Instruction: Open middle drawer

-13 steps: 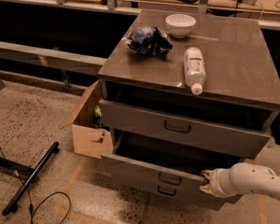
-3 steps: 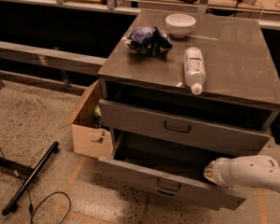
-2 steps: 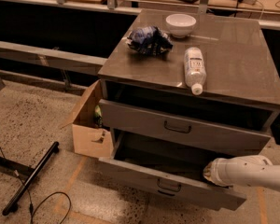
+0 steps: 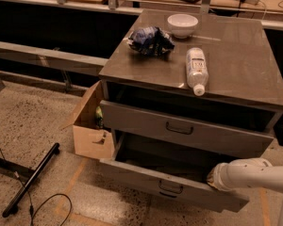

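The middle drawer (image 4: 132, 173) is a wide grey drawer with a low front panel and a small dark loop handle (image 4: 171, 188). It stands pulled well out, its dark inside showing. Above it, the taller-fronted top drawer (image 4: 146, 121) is slightly out. My gripper (image 4: 212, 175), on the end of a white arm (image 4: 250, 172), is at the top edge of the middle drawer's front panel, right of the handle. The third drawer is hidden below.
On the cabinet top (image 4: 236, 65) lie a plastic bottle (image 4: 196, 68), a white bowl (image 4: 182, 24) and a blue crumpled bag (image 4: 150, 40). An open cardboard box (image 4: 89, 135) stands at the cabinet's left. A black bar (image 4: 33, 178) and cable lie on the floor.
The middle drawer has slid farther out toward the camera since the oldest frame. My gripper has moved slightly, staying level, with its front edge. Almost nothing differs over the last second.
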You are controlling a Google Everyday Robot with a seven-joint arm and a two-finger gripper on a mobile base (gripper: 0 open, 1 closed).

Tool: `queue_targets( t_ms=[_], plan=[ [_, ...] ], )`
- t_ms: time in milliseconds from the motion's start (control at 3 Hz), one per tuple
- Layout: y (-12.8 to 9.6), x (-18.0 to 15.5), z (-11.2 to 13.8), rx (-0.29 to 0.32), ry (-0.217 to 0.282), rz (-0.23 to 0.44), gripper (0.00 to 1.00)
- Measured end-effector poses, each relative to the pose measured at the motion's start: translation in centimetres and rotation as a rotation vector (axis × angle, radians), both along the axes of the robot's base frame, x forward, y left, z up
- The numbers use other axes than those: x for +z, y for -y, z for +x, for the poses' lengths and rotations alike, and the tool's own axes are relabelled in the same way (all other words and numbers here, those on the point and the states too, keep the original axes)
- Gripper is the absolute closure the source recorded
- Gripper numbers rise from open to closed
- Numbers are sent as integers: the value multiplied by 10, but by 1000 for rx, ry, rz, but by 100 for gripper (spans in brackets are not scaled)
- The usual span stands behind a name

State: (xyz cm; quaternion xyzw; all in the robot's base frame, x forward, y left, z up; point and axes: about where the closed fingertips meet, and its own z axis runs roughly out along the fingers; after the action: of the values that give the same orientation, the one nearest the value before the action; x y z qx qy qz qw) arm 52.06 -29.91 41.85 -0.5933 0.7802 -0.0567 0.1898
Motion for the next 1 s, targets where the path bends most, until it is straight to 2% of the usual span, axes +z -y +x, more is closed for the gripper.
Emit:
queue_targets(
  t_ms=[333, 667, 1000],
  plan=[
    [0, -7, -21, 12, -68, 4, 100],
    [1, -4, -77, 33, -204, 12, 100],
    [5, 12, -133, 61, -311, -16, 100]
  ],
)
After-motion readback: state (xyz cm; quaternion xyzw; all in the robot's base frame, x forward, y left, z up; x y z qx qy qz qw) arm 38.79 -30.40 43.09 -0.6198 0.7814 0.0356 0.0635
